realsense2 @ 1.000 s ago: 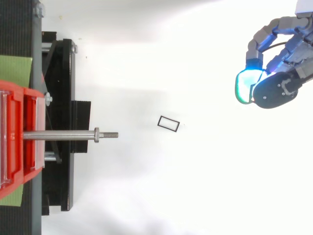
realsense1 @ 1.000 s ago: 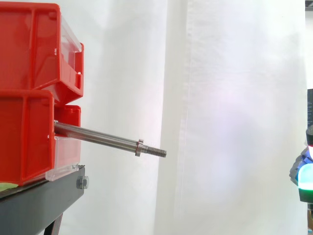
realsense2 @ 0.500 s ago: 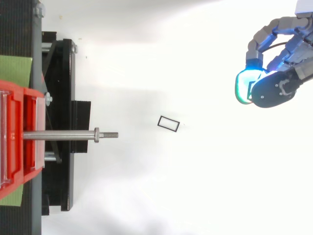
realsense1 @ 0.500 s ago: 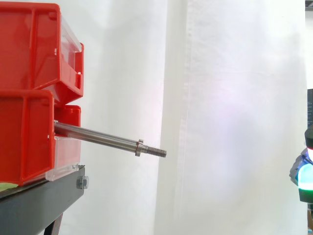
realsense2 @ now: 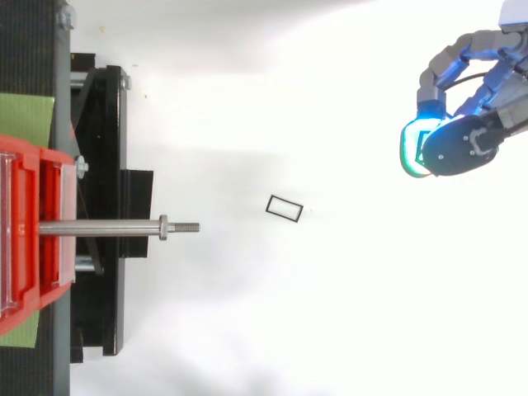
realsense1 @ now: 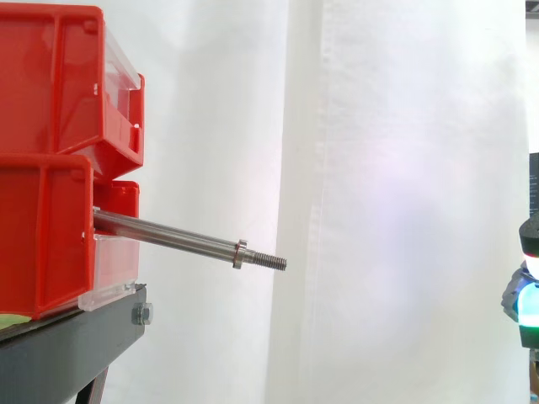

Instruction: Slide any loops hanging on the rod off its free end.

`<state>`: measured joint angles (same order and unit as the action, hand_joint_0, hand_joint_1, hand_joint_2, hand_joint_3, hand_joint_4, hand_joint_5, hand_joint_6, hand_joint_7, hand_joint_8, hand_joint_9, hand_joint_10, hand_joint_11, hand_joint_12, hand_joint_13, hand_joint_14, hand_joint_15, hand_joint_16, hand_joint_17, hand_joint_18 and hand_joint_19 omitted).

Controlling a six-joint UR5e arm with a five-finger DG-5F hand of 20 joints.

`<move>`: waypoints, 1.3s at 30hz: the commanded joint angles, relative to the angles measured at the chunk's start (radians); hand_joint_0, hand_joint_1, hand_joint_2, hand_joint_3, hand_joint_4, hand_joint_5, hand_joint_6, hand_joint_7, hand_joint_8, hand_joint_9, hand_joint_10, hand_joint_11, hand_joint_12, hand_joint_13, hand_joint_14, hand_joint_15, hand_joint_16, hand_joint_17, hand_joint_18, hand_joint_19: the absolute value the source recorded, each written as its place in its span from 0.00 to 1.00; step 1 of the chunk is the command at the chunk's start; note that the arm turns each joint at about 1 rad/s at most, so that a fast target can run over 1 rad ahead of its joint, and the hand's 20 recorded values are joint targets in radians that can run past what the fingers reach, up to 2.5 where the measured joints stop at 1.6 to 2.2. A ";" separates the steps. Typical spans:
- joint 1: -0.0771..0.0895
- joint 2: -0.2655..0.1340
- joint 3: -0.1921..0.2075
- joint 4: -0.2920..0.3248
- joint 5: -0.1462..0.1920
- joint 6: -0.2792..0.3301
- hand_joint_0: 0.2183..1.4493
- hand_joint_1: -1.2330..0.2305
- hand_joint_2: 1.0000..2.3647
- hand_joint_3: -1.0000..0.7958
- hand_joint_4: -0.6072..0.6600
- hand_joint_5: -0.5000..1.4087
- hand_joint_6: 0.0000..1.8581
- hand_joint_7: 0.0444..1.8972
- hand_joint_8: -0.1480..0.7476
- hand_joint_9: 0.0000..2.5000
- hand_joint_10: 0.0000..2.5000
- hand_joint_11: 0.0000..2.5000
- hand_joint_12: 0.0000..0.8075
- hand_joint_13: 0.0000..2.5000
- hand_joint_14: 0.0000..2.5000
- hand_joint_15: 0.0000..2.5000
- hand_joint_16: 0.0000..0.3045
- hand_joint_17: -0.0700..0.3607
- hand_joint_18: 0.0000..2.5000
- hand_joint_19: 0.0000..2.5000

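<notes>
The rod (realsense1: 168, 238) juts from between the red bins (realsense1: 50, 160) at the left of the side view. It slopes slightly down toward its threaded free end, with a collar (realsense1: 240, 253) just short of the thread. Nothing hangs on it anywhere along the bare length in either view. In the top view a small black rectangular loop (realsense2: 285, 208) lies flat on the white surface (realsense2: 330, 313) near the middle of the frame, a little beyond the rod's tip and apart from it. The hand (realsense2: 462, 148) sits at the upper right of the top view, well apart from both rod and loop. Its fingers are curled in, with the glowing cyan-green pads (realsense2: 410, 148) drawn together, and I can see nothing held between them. At the lower right edge of the side view, part of the hand (realsense1: 526, 295) sits at about the height of the stand (realsense1: 67, 353). Judging from this, the sliding step looks finished, since the one loop in sight is already off the free end. The next move likely calls for no more than keeping clear of the rod, or a check that no other loop is left.
</notes>
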<state>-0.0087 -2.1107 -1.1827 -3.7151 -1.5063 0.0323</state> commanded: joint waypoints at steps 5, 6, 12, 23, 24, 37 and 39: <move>0.000 0.000 0.000 -0.003 0.000 0.000 0.33 0.32 0.00 0.43 0.57 0.18 0.50 0.45 0.51 0.35 0.00 0.12 0.48 0.26 0.00 0.08 0.18 0.45 0.29 0.17; 0.000 0.000 0.000 -0.002 0.001 0.000 0.33 0.32 0.01 0.39 0.56 0.18 0.50 0.46 0.47 0.34 0.00 0.13 0.43 0.25 0.00 0.08 0.15 0.41 0.27 0.19; 0.000 0.000 0.000 -0.002 -0.002 0.000 0.31 0.42 0.00 0.31 0.54 0.20 0.49 0.51 0.47 0.38 0.00 0.13 0.41 0.27 0.00 0.08 0.15 0.40 0.27 0.19; -0.004 0.000 0.000 -0.003 -0.002 0.000 0.31 0.35 0.01 0.46 0.54 0.19 0.49 0.47 0.51 0.37 0.00 0.13 0.47 0.27 0.00 0.08 0.18 0.44 0.30 0.17; -0.004 0.000 0.000 -0.002 -0.002 -0.002 0.32 0.33 0.01 0.47 0.53 0.19 0.49 0.46 0.50 0.37 0.00 0.13 0.47 0.27 0.00 0.08 0.18 0.44 0.30 0.17; -0.007 0.000 0.048 -0.036 0.005 -0.006 0.34 0.25 0.01 0.38 0.57 0.16 0.49 0.43 0.45 0.31 0.00 0.14 0.43 0.24 0.00 0.08 0.15 0.41 0.26 0.17; -0.007 0.000 0.064 -0.065 0.003 -0.006 0.35 0.24 0.01 0.37 0.56 0.16 0.49 0.42 0.45 0.30 0.00 0.14 0.43 0.24 0.00 0.08 0.15 0.41 0.26 0.17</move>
<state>-0.0151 -2.1103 -1.1404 -3.7474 -1.5036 0.0268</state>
